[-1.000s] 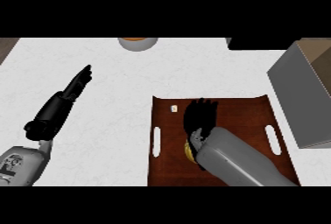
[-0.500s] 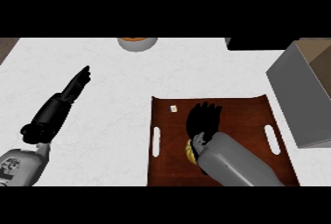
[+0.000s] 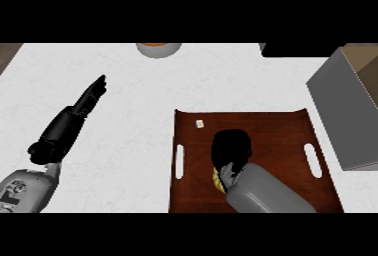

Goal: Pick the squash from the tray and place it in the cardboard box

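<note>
My right hand [image 3: 230, 150] curls its fingers down over the squash [image 3: 218, 179] near the tray [image 3: 288, 135]'s front edge — I should close fully round it, lift straight, then carry right to the cardboard box [image 3: 347, 110] — left hand [image 3: 88, 97] rests flat, empty.

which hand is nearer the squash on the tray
Right. The right hand is over the tray, curled directly above the squash, mostly hiding it. The left hand rests open on the counter, far off to the left.
</note>
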Robot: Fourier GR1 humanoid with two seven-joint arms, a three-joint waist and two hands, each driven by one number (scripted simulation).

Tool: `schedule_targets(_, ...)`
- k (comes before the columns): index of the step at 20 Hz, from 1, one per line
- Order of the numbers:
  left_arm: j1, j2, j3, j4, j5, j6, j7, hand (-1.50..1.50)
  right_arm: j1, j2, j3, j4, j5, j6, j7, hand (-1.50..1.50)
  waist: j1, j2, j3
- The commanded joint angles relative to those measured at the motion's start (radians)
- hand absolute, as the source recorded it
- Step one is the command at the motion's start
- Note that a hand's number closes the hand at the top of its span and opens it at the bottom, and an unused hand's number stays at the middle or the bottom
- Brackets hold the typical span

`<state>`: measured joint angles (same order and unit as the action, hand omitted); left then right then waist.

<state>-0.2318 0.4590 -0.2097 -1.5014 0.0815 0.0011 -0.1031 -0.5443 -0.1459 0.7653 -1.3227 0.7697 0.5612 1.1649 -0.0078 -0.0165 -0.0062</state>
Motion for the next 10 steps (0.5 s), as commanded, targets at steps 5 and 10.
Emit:
schedule_targets(5,0.034,-0.026,0.004,-0.052,-0.025,0.002,0.008,0.0,0.02,0.057,0.064,0.027,0.183,0.036,0.096,1.5,0.014,0.014,0.006)
schedule_targets(10,-0.019,-0.018,0.02,0.001,0.001,-0.048,0.003,0.0,-0.153,-0.042,-0.204,0.068,0.188,-0.184,-0.168,1.5,0.025,0.031,0.009)
